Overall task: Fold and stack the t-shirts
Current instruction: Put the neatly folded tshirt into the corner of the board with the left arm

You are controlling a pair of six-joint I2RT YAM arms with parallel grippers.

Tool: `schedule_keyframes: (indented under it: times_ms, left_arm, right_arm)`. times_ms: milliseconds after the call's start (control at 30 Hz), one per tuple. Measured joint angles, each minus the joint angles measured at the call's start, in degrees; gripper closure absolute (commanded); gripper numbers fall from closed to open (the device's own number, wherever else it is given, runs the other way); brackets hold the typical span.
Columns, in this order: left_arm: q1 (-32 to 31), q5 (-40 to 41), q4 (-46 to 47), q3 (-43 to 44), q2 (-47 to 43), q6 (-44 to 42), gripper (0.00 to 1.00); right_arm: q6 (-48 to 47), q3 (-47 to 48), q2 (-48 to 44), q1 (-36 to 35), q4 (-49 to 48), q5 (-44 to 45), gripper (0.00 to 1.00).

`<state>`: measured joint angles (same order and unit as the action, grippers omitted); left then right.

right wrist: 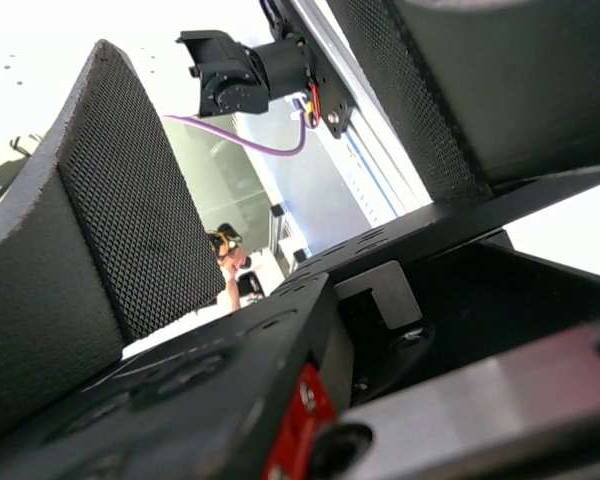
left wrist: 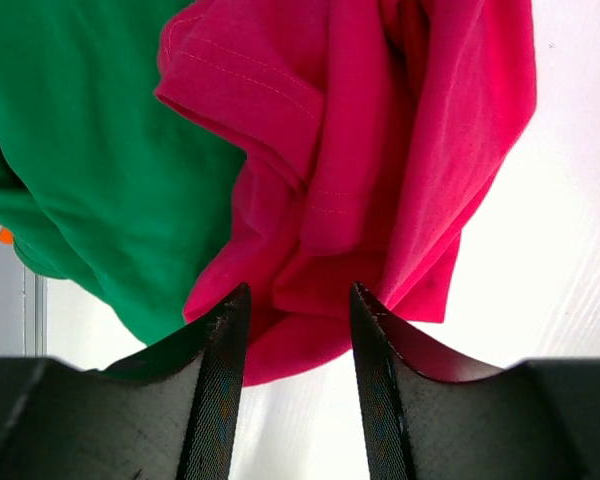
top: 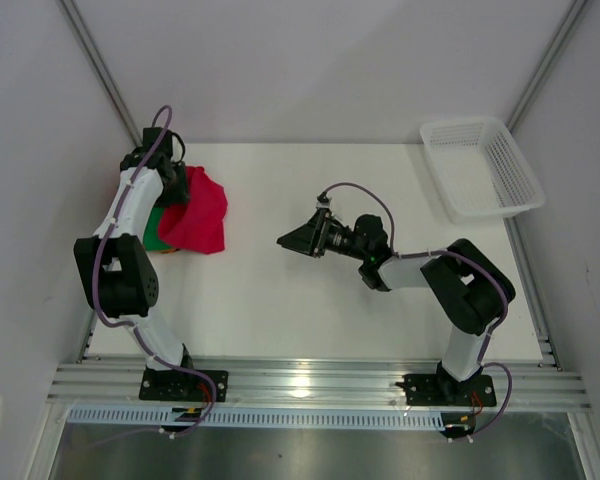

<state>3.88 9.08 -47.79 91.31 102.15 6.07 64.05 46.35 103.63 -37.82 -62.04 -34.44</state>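
Right gripper sits nearest, mid table, turned on its side and pointing left. Its jaws are wide apart with nothing between them. The left arm reaches further back along the left edge, and the left gripper points down over the shirt pile. Its jaws are parted, not clamped. The bottom hem of the crimson shirt is right at the fingertips, cloth loose and bunched. The crimson shirt lies crumpled, not folded, overlapping the right side of the green shirt beneath it. A sliver of orange cloth pokes out at the green shirt's outer edge. White mesh basket is in the far right corner, well apart from the pile.
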Motion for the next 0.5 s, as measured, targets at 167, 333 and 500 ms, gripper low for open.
schedule_keyframes:
  times_ms: [167,333,500]
  left_arm:
    - [0.00,0.24,0.00,0.00,0.00,0.00,0.53]
    - [0.00,0.13,-0.22,0.48,-0.04,0.00,0.53]
    - [0.00,-2.97,-0.04,0.98,-2.19,0.13,0.53]
  right_arm:
    - [0.00,-0.59,0.00,0.13,0.02,-0.20,0.35]
    - [0.00,-0.59,0.00,0.17,-0.04,-0.48,0.34]
    - [0.46,-0.59,0.72,0.17,-1.31,-0.55,0.34]
